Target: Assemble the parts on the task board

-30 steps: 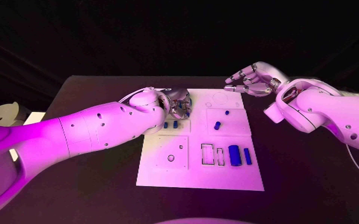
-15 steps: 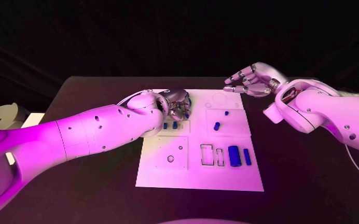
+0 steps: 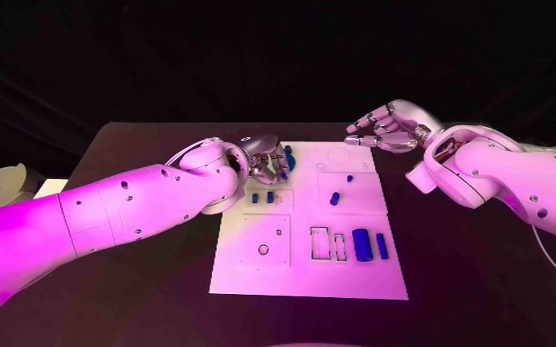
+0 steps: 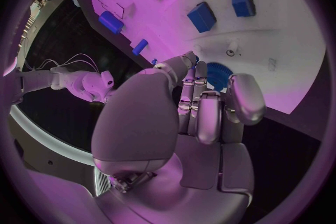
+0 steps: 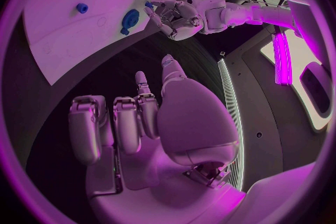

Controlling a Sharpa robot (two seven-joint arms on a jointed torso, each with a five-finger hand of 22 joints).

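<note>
Fingers (image 4: 199, 109) of the left hand (image 3: 264, 162) pinch a small blue piece beside a blue toothed disc (image 4: 218, 75) near the far-left corner of the task board (image 3: 307, 279). The right hand (image 3: 388, 130) hovers off the board's far-right corner, fingers half curled on nothing. Just nearer than the left fingers sit two small blue blocks (image 3: 262, 197); a blue peg (image 3: 335, 198) lies toward the right hand, and two long blue bars (image 3: 371, 244) lie well nearer the robot beside open slots, so most of the assembly looks left to do. Against the earlier frames, the left hand has drawn slightly back, uncovering the disc's blue edge; the right hand has hardly moved.
</note>
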